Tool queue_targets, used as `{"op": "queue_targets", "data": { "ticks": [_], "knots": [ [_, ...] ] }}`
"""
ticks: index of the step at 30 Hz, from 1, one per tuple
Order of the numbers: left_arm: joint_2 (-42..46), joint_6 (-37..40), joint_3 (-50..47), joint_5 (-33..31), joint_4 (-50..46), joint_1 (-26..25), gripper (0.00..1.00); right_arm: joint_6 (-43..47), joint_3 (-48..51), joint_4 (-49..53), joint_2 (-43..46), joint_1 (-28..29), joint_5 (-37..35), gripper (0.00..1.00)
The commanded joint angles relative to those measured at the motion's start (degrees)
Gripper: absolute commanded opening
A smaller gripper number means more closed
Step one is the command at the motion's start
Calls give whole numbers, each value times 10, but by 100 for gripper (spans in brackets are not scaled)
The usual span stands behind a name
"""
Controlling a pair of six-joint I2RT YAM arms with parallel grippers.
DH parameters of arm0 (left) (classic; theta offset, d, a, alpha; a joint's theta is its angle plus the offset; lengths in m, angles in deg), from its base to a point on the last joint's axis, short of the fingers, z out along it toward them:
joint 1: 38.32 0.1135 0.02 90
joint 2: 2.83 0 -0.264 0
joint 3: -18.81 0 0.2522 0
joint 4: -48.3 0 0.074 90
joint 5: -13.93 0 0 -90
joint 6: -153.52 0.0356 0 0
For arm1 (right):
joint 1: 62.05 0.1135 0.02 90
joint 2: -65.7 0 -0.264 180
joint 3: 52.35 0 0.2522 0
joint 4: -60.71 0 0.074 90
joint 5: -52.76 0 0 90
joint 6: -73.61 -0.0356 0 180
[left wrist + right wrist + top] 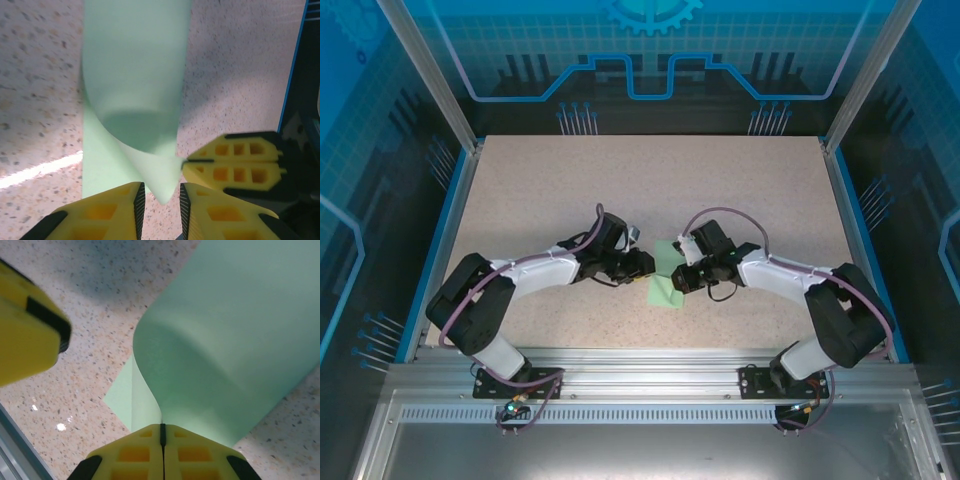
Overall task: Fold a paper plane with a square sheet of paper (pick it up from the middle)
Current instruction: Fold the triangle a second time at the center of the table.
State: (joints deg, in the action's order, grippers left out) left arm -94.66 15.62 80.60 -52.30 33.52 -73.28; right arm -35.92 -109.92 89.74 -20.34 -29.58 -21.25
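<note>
Right gripper [161,429] — pinching square sheet of paper [235,340] | left gripper [161,200] — jaws apart short of its corner

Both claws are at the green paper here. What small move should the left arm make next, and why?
Probably move the left claw in to the lifted corner, jaws still open. Its jaws stand apart short of the lifted corner of the green paper sheet, with nothing between them, while the right claw is shut on the sheet close by. A second pinch would let both arms control the fold.
</note>
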Motion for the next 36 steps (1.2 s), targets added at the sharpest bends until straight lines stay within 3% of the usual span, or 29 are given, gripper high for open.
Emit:
{"op": "queue_targets", "data": {
  "ticks": [1, 21, 36],
  "knots": [
    [9, 8, -6, -5, 5, -16, 28, 25, -12, 38, -13, -22, 9, 6],
    [-43, 5, 41, -14, 9, -53, 29, 89, -106, 106, -93, -31, -26, 7],
    [-81, 4, 68, -14, 17, -70, 29, 96, -102, 110, -101, -38, -43, 8]
  ]
}}
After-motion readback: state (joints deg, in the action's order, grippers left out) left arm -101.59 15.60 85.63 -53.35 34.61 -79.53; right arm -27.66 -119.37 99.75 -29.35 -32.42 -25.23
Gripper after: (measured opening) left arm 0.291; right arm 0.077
